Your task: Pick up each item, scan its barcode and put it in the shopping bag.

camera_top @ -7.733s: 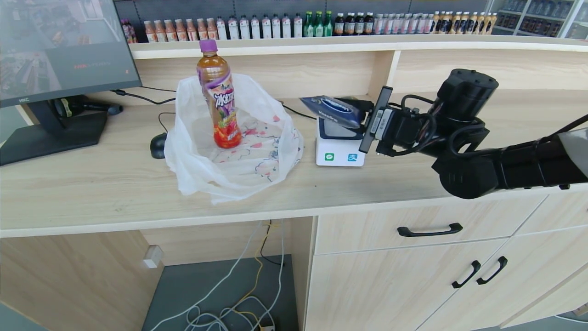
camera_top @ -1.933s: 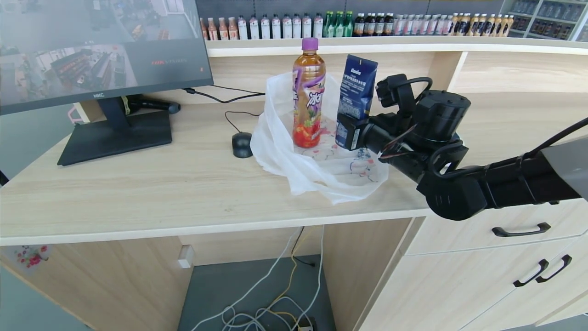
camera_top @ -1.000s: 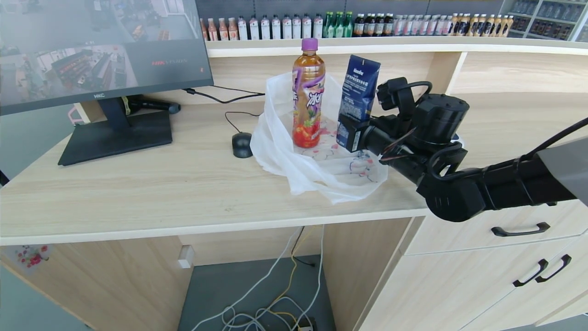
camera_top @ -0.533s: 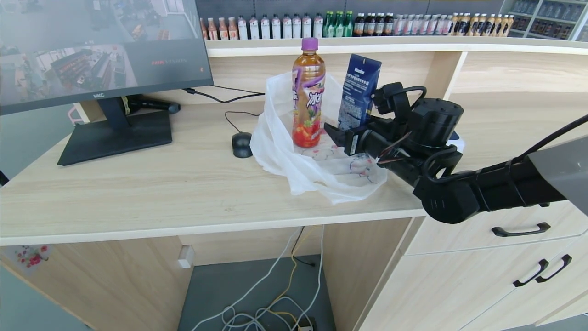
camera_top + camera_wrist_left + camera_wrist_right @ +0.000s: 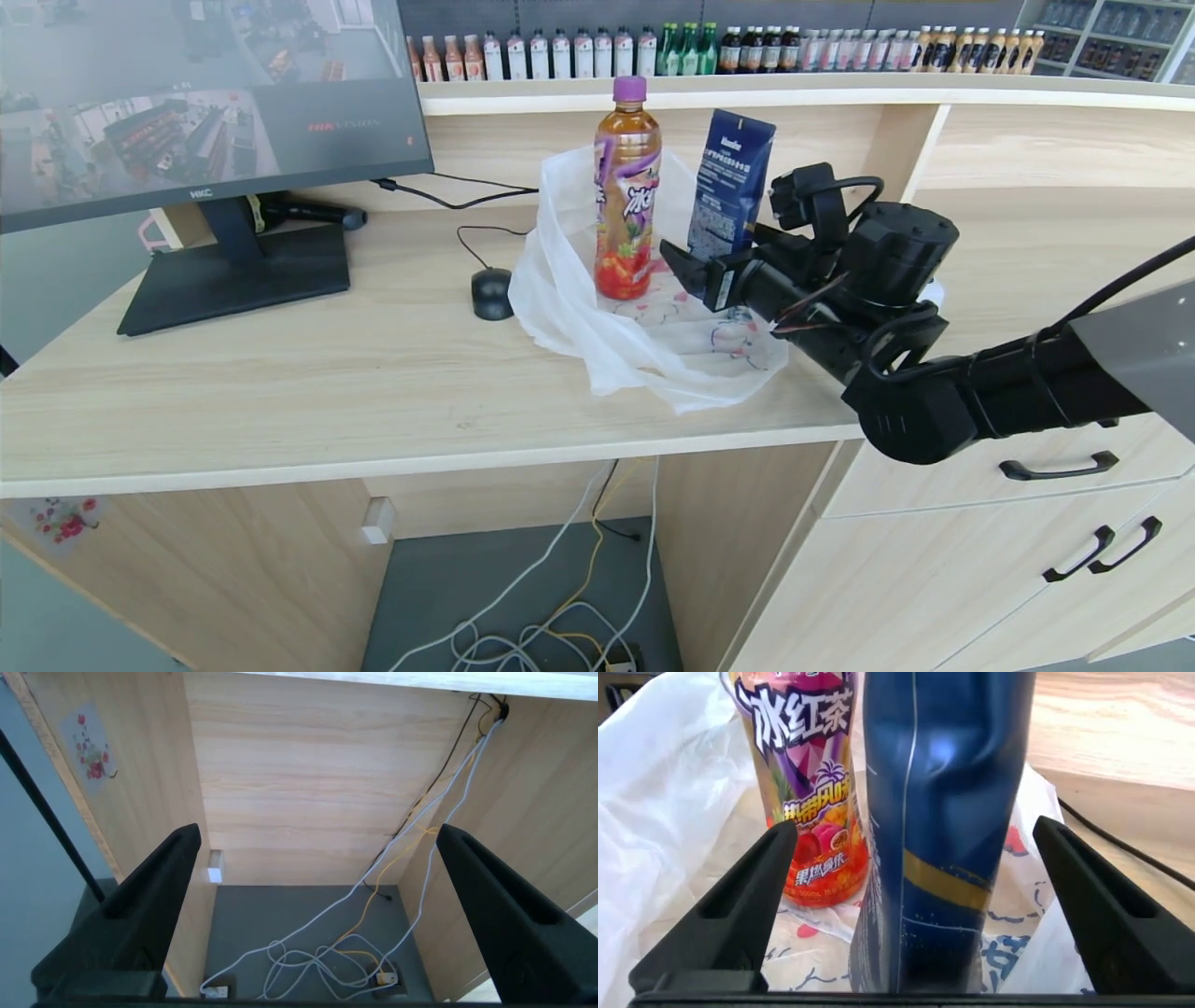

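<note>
A pale wood bench (image 5: 280, 373) spans the frame, with a raised ledge (image 5: 523, 96) along its far edge. A monitor (image 5: 187, 93) on a black stand fills the upper left, and a black mouse (image 5: 492, 293) lies near the centre. Rows of shelf bottles (image 5: 709, 49) run along the top. At lower right are drawers with black handles (image 5: 1058, 466). Beneath the bench, cables (image 5: 509, 635) lie on a grey floor (image 5: 420, 597).
</note>
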